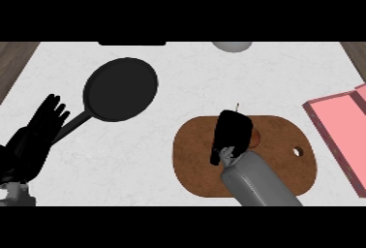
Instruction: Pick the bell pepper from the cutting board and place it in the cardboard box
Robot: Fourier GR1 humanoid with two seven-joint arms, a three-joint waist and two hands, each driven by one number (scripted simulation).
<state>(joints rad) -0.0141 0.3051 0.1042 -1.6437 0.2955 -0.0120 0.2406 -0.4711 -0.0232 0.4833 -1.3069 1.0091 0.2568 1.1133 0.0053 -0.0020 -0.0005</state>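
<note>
R hand point(233, 130) over bell pepper point(254, 137), mostly hiding it, on cutting board point(286, 169).

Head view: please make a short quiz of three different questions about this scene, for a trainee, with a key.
1. True or false: the right hand is over the cutting board.
2. What lies left of the board? A) black pan B) kettle C) plate
3. On which side of the view is the pink box?

Key:
1. True.
2. A.
3. The right side; the left hand rests open at the left.
</note>
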